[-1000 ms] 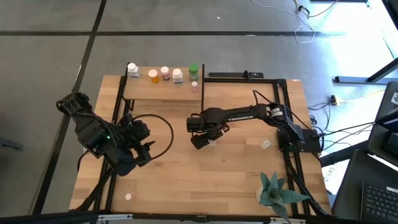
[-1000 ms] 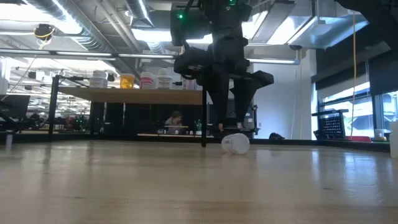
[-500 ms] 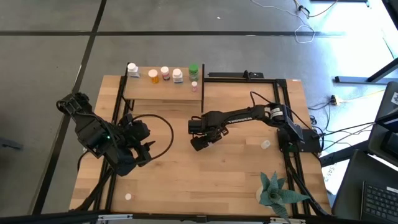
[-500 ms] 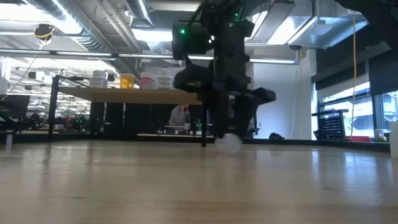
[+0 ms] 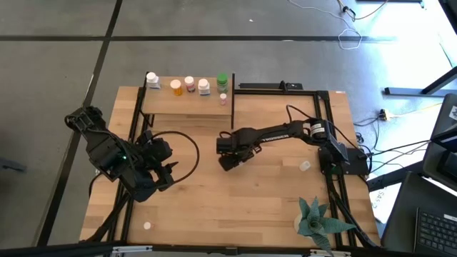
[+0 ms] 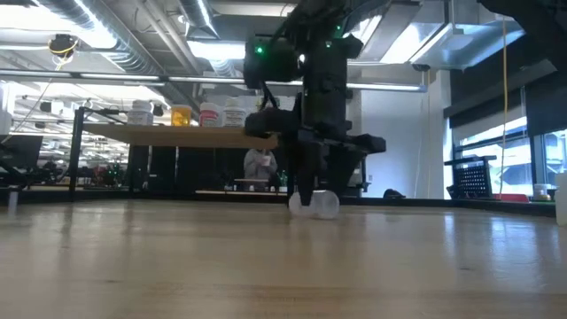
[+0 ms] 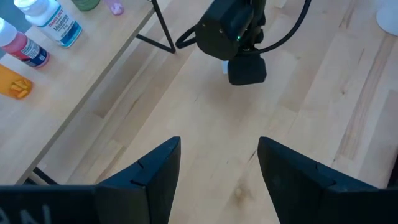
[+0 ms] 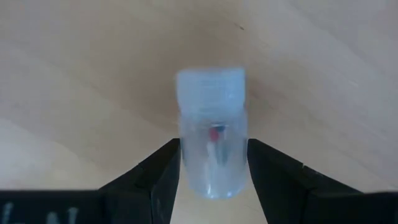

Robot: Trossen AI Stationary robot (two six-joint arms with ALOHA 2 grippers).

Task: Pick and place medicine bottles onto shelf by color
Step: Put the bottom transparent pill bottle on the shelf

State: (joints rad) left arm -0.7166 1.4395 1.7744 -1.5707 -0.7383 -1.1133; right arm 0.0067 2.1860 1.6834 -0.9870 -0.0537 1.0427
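Observation:
A small clear bottle (image 8: 211,134) with a clear cap lies on its side on the wooden tabletop, also seen in the low view (image 6: 322,204). My right gripper (image 5: 227,161) is lowered over it near the table's middle, its fingers on either side of the bottle's body. My left gripper (image 7: 219,168) is open and empty above the table's left part (image 5: 166,174). The shelf (image 5: 187,104) stands at the far left and carries white (image 5: 152,80), orange (image 5: 176,87), pink (image 5: 190,84), white (image 5: 204,86), green (image 5: 223,81) and small pink (image 5: 223,98) bottles. My right gripper has the clear bottle's body (image 8: 186,163) between its two open fingers, one beside each long side, below the cap (image 8: 210,84). The fingers come from above, pointing down, and lie along the bottle. The bottle lies on its side on the table.
A white bottle (image 5: 305,165) lies on the table at the right and a small one (image 5: 147,225) near the front left. A green spiky plant (image 5: 318,220) stands at the front right. Black frame posts (image 5: 233,107) stand beside the shelf.
My right gripper has gone down to the table and a little toward the table's left edge, coming over the clear bottle, so its fingers now stand at the bottle's sides. The bottle has shifted slightly left along the table.

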